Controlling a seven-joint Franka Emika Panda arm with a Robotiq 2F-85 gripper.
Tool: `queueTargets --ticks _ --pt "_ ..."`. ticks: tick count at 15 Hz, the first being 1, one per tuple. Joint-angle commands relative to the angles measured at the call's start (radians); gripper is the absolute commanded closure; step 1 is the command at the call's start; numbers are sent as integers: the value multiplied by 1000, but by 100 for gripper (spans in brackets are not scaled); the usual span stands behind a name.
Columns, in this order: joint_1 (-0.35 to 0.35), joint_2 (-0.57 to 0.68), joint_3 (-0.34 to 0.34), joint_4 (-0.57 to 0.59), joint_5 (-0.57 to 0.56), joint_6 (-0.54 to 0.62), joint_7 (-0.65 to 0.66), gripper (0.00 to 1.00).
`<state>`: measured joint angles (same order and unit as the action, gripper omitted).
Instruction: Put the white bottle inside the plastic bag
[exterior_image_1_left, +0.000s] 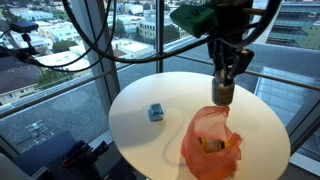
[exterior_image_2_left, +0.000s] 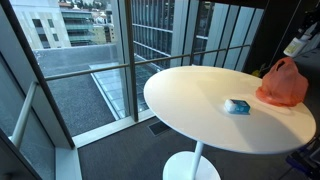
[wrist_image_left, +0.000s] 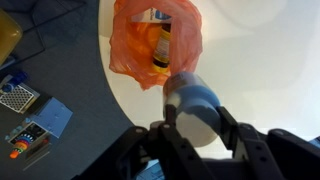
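Observation:
The white bottle has a blue band and sits between my gripper's two fingers, which are shut on it. In an exterior view the gripper holds the bottle upright just above the orange plastic bag. The bag stands open on the round white table. In the wrist view the bag's mouth lies just ahead of the bottle. The bag also shows in an exterior view, with the bottle above it at the right edge.
A yellow item lies inside the bag. A small blue box sits on the table to one side of the bag. Glass walls surround the table. Loose objects lie on the floor beyond the table edge.

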<state>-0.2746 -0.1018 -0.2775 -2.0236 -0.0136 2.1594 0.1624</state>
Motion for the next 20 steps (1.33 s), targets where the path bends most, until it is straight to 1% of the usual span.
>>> queueTargets --ticks 1,7,13,20 --pt "-18 -32 -11 -23 4 -24 31 81" --pt "-32 -26 -22 -44 -4 -30 47 81" --pt "-32 -18 -20 -57 -12 -42 66 81" --pt "-36 -31 -20 -67 -42 -83 80 81"
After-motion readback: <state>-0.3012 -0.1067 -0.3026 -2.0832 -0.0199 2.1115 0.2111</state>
